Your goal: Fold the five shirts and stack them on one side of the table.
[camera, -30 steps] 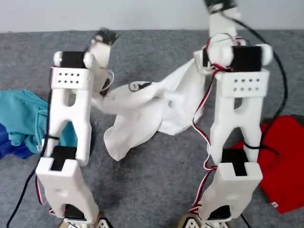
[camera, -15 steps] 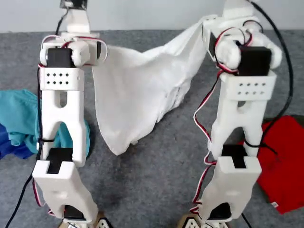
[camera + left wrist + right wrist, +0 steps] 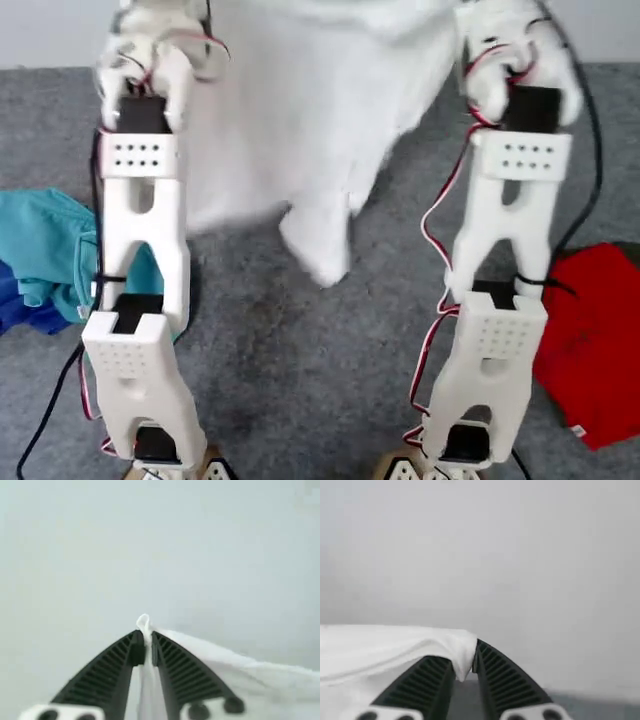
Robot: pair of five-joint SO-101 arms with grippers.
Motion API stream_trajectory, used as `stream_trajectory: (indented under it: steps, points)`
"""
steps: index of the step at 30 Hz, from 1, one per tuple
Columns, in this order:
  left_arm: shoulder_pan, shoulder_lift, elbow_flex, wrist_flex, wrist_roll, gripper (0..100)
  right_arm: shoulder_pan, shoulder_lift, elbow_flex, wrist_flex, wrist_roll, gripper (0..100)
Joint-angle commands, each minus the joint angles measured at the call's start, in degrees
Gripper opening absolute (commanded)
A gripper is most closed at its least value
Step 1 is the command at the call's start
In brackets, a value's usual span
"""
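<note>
A white shirt (image 3: 310, 130) hangs stretched between both raised arms, its lower end dangling just above the grey table (image 3: 300, 380). My left gripper (image 3: 145, 642) is shut on one edge of the white shirt (image 3: 240, 680), a small tuft poking out past the tips. My right gripper (image 3: 466, 662) is shut on the opposite edge of the white shirt (image 3: 375, 650). A teal shirt (image 3: 45, 250) and a blue shirt (image 3: 25, 310) lie crumpled at the table's left edge. A red shirt (image 3: 590, 340) lies at the right edge.
The two white arm bodies (image 3: 140, 300) (image 3: 500, 300) stand upright at the front of the table, with cables (image 3: 435, 260) hanging beside the right one. A pale wall (image 3: 160, 540) lies behind the table.
Both arms have risen and spread apart, lifting the white shirt off the table and pulling it out from a crumpled heap into a hanging sheet.
</note>
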Motion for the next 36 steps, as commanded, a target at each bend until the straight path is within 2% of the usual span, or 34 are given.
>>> stream_trajectory:
  steps: [1,5,10,16,21,27,32,36]
  points:
    - [1.05,-3.96,-15.25,6.42,0.44,1,1.89,-9.01,-13.45,0.13,0.88,1.0]
    - [0.44,-4.57,-24.75,21.19,0.44,1,2.15,-15.16,-13.19,6.37,1.05,1.0]
    - [-1.67,-4.48,-24.92,40.62,0.44,1,1.63,-15.87,-9.05,17.19,1.05,1.0]
    - [-3.69,-4.48,-24.92,56.35,0.44,1,0.48,-15.87,-4.04,32.84,1.76,1.0]
    - [-3.25,-4.48,-24.84,69.45,0.53,1,-0.75,-16.31,-3.25,44.44,8.88,1.0]
    - [-3.34,-5.19,-17.54,69.27,0.62,1,-2.07,-23.78,9.05,44.18,9.41,1.0]
    - [-1.67,-8.09,-9.45,69.27,0.62,1,-5.23,-41.89,37.1,44.09,10.29,1.0]
    - [1.41,-17.58,4.97,69.27,0.62,1,-7.34,-60.0,61.54,43.82,12.75,1.0]
